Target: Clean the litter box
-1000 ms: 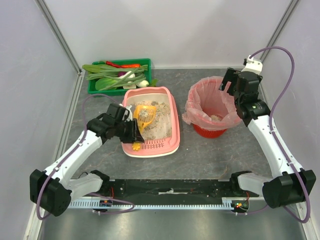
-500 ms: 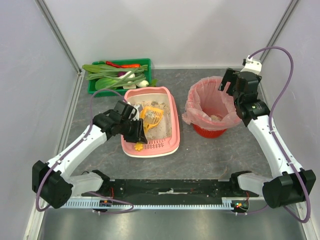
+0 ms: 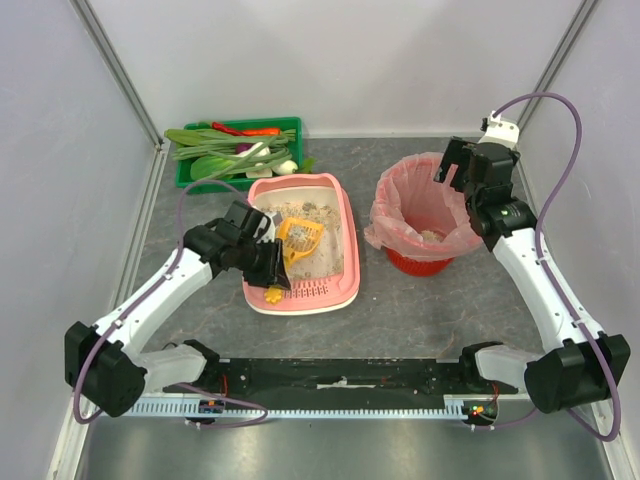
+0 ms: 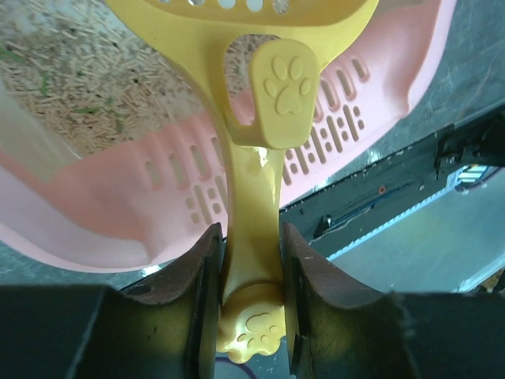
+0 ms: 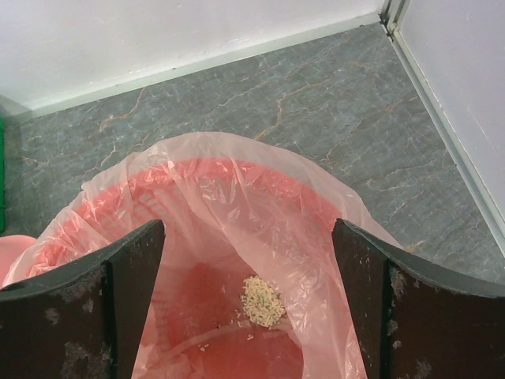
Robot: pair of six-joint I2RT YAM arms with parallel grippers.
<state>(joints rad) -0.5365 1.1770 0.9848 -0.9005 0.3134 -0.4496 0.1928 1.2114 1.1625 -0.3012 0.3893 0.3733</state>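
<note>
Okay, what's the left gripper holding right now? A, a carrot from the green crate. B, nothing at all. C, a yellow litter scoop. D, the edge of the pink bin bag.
C: the left wrist view shows the left gripper shut on the handle of the yellow scoop, whose head is over the litter box.

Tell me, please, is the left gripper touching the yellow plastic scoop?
Touching: the left wrist view shows the left gripper clamping the handle of the yellow plastic scoop from both sides.
</note>
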